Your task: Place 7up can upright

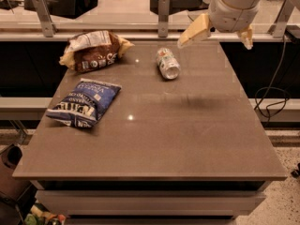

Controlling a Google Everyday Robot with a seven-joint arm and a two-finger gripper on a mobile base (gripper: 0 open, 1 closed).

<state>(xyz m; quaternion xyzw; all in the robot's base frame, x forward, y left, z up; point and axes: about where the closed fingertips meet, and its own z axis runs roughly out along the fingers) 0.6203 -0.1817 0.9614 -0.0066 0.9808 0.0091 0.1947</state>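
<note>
The 7up can (168, 63) is silvery with green and red marks. It lies on its side on the brown table (187, 139), near the far edge, a little right of centre. My gripper (214, 44) hangs in the air above the table's far right edge, up and to the right of the can. It is open and empty. One yellowish finger (193, 31) points down-left toward the can, the other finger (246, 37) points down on the right. The gripper does not touch the can.
A brown chip bag (91, 50) lies at the far left of the table. A blue chip bag (86, 102) lies in front of it near the left edge. A rail with metal posts (163, 15) runs behind the table. A cable (274, 97) hangs at the right.
</note>
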